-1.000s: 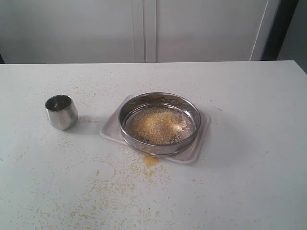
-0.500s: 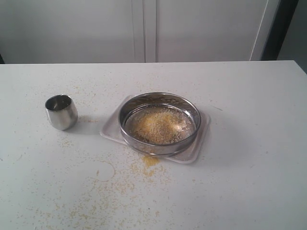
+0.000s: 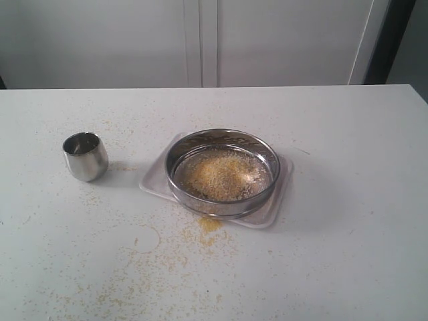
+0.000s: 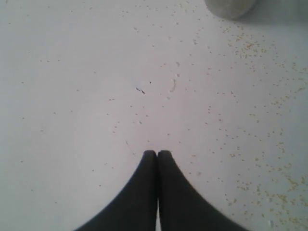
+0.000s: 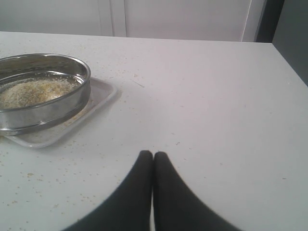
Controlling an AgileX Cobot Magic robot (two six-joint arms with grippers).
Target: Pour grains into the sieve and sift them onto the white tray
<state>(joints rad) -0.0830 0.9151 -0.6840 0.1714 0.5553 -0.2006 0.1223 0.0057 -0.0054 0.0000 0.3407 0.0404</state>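
sieve [image 3: 223, 172] mid-table, steel cup [image 3: 85, 156] well left, open table [image 3: 348, 134] elsewhere

Soft even light; faint shadow right of sieve [image 3: 214, 206]; images slightly hazy.

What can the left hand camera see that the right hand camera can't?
Only the left wrist view: the left gripper, shut, and a grey round thing cut off by the frame, probably the steel cup.
Only the right wrist view: the right gripper, shut, the sieve with grains in it, sitting on the white tray, and the wall behind.
Both: the white table with spilled specks on it, and nothing held.
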